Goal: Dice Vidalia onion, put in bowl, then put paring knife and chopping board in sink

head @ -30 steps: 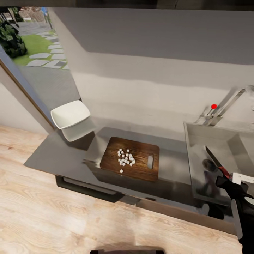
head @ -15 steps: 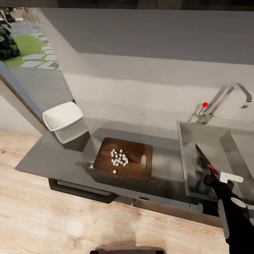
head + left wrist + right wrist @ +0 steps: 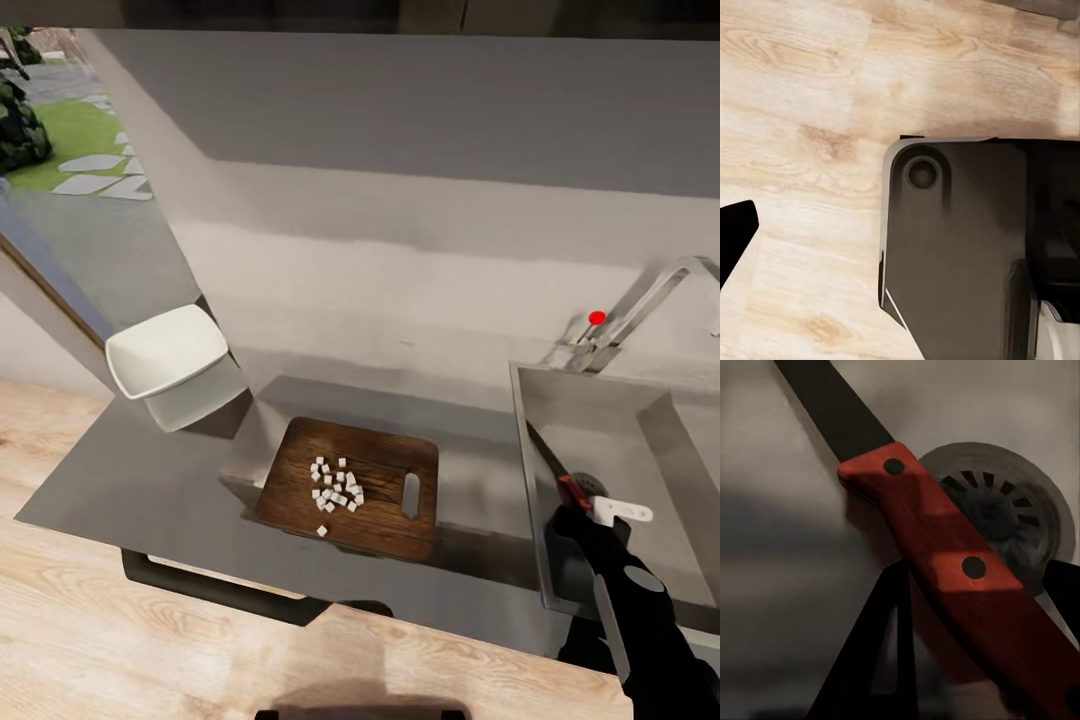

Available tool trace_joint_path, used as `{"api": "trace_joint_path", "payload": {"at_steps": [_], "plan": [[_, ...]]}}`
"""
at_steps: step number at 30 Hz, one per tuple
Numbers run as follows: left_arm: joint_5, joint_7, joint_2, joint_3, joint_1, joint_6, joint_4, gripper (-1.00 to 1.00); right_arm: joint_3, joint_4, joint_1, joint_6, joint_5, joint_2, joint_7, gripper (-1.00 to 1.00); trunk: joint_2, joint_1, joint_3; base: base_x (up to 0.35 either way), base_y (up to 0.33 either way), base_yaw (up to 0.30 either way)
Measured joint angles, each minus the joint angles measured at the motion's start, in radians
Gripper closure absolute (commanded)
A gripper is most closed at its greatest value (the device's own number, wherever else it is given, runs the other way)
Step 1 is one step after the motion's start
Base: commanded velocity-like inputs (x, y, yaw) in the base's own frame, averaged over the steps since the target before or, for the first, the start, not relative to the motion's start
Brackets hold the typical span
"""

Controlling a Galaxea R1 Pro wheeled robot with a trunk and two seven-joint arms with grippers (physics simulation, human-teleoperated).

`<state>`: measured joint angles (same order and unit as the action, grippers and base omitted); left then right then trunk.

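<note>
Right arm reaches forward over sink [image 3: 640, 420], right gripper [image 3: 578, 512] clamped on red handle of paring knife [image 3: 556, 470], dark blade angled up and away, poised above drain [image 3: 1009, 514]. Chopping board [image 3: 375, 470] on countertop [image 3: 150, 480], diced onion [image 3: 335, 490] on it. Bowl [image 3: 165, 350] at far left. Left gripper fingers: cannot tell.

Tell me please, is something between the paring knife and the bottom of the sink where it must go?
Nothing visible is in the way. The right gripper holds the paring knife over the sink, close above the drain. The basin floor below looks bare. The diced onion is apart, on the chopping board.
</note>
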<state>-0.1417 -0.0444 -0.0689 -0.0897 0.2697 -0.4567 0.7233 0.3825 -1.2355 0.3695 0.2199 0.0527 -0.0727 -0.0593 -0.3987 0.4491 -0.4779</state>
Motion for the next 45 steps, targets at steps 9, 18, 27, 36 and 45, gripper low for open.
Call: {"api": "trace_joint_path", "payload": {"at_steps": [9,18,27,36,45], "plan": [[0.000,0.000,0.000,0.000,0.000,0.000,0.002,-1.00,0.002,0.000,0.000,-0.002,0.001,-0.002,0.000,1.00,0.000,0.000,0.000,0.003,0.000,0.000],[0.000,0.000,0.000,0.000,0.000,0.000,0.004,-1.00,0.005,0.027,0.000,-0.015,0.005,-0.003,0.002,-1.00,0.000,0.000,0.000,0.000,0.000,0.000],[0.000,0.000,0.000,0.000,0.000,0.000,0.003,-1.00,0.076,-0.146,0.000,0.013,0.005,-0.003,0.002,-1.00,0.000,0.000,0.000,0.000,0.000,-0.007],[0.000,0.000,0.000,0.000,0.000,0.000,0.002,-1.00,0.126,-0.318,0.000,0.119,0.003,0.002,-0.014,-1.00,0.000,0.000,0.013,0.000,0.000,-0.060],[-0.001,0.000,0.000,-0.001,0.000,0.000,-0.008,-1.00,0.127,-0.357,-0.001,0.170,0.004,0.002,-0.132,-1.00,0.000,0.001,0.028,-0.127,0.000,-0.002]]}}
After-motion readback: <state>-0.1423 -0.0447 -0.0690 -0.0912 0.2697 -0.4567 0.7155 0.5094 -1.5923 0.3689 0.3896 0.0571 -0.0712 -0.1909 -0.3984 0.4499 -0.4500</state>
